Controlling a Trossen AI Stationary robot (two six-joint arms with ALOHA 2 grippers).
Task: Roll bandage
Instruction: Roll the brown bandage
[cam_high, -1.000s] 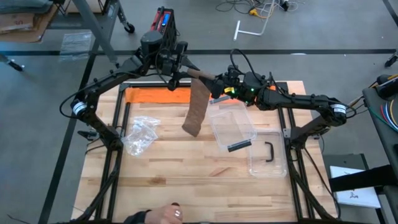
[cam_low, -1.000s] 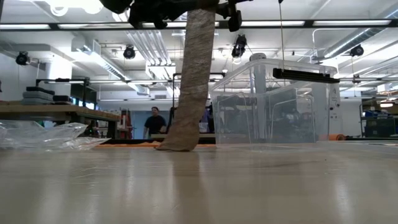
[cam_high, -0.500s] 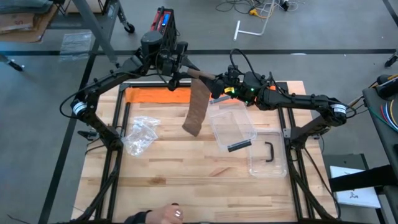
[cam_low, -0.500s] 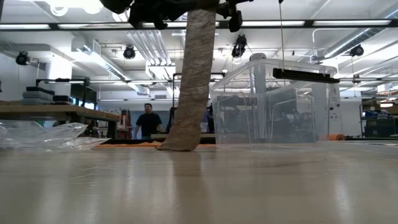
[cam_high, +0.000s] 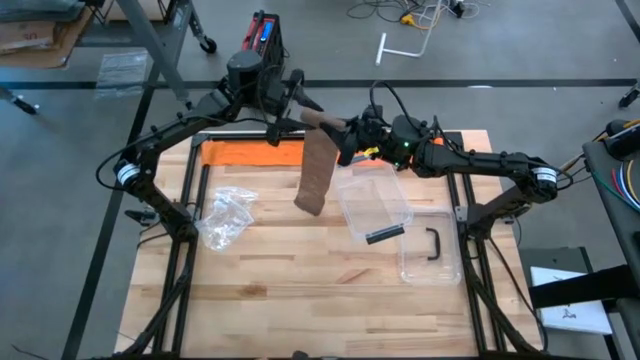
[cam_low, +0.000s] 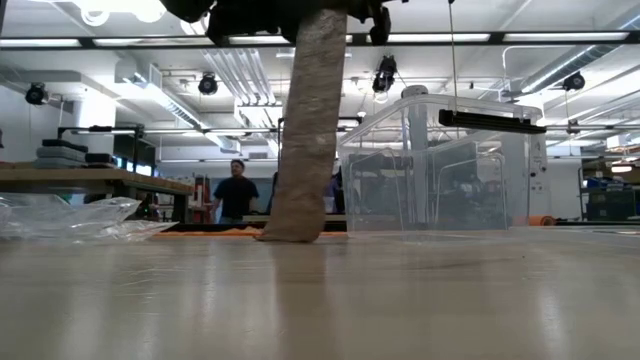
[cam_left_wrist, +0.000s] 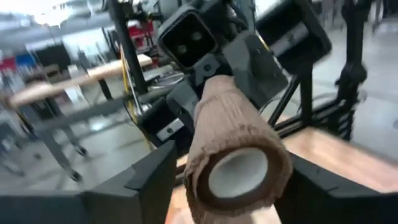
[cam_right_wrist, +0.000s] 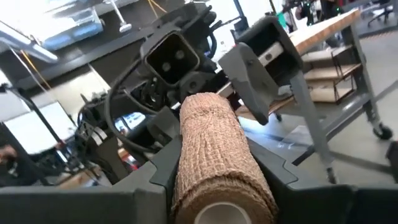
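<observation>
Midway through the rolling, the tan bandage roll (cam_high: 325, 122) hangs in the air above the far half of the table, just above centre in the high view, held endwise between the two arms, while a long unrolled strip (cam_high: 316, 178) drops from it to the wooden table (cam_high: 330, 300). In the low view that strip (cam_low: 303, 130) runs from the top edge of the frame down to the tabletop, where its end rests, so by this showing a good length is yet to be wound on. The right gripper (cam_right_wrist: 214, 186) has its fingers pressed to both sides of the roll (cam_right_wrist: 214, 155), grasping it. The left gripper (cam_left_wrist: 221, 180) faces the roll's open core (cam_left_wrist: 239, 174) with its fingers standing clear on either side, apparently let go for a fresh hold. Judged from this, the work is a hand-over-hand turning, one arm holding while the other repositions, and the task is partly done at most. To the right of the strip in the high view sits a clear plastic box (cam_high: 375, 200), its lid (cam_high: 430, 250) lying lower right of it. A crumpled clear bag (cam_high: 225, 215) lies at centre left, and an orange sheet (cam_high: 245, 152) lies along the table's far edge. In the low view a person (cam_low: 237, 190) stands in the room beyond.
</observation>
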